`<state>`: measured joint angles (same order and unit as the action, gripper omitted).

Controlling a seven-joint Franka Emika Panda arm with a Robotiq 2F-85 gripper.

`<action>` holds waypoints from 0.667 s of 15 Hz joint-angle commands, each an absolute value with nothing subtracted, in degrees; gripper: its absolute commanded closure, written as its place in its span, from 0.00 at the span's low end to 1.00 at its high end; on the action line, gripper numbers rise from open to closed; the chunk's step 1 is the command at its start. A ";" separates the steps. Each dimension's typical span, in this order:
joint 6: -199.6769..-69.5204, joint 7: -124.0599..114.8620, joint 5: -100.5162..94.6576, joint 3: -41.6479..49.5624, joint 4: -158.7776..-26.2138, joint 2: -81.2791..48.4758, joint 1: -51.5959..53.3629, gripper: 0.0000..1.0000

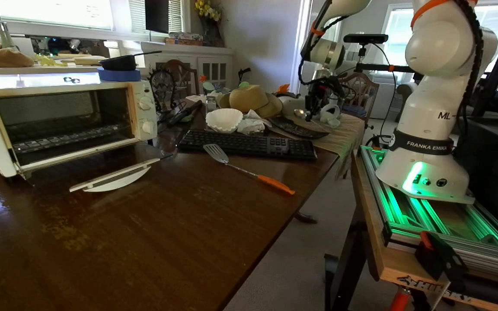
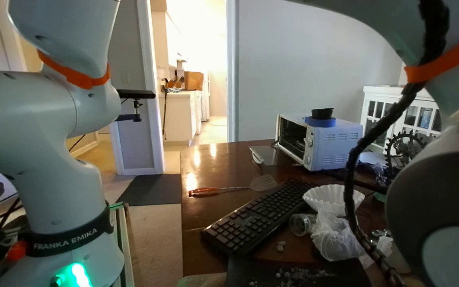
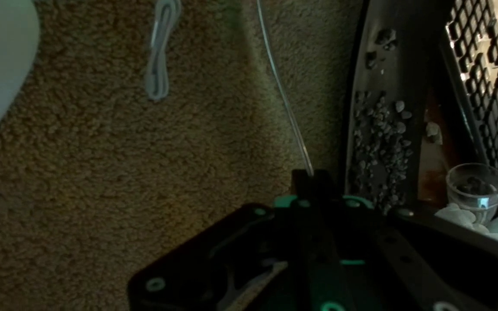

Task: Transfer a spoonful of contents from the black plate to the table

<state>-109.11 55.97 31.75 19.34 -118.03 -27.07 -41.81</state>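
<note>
I have my jaws clenched on a thin silvery metal spoon (image 1: 299, 113), near the shallow black plate (image 3: 413, 60) bearing grey stones (image 3: 385, 134).

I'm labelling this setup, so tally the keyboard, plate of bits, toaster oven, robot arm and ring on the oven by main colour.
Black: 2, keyboard and plate
White: 2, toaster oven and robot arm
Blue: 1, ring
Total: 5

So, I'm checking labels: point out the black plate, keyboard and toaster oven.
Black plate (image 3: 410, 71), wrist view: bare surface.
Keyboard (image 2: 260, 216), in an exterior view: middle keys.
Toaster oven (image 2: 320, 144), in an exterior view: side panel.
</note>
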 commanded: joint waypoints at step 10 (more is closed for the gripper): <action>-115.24 56.74 28.67 16.60 -119.63 -24.80 -42.88 0.22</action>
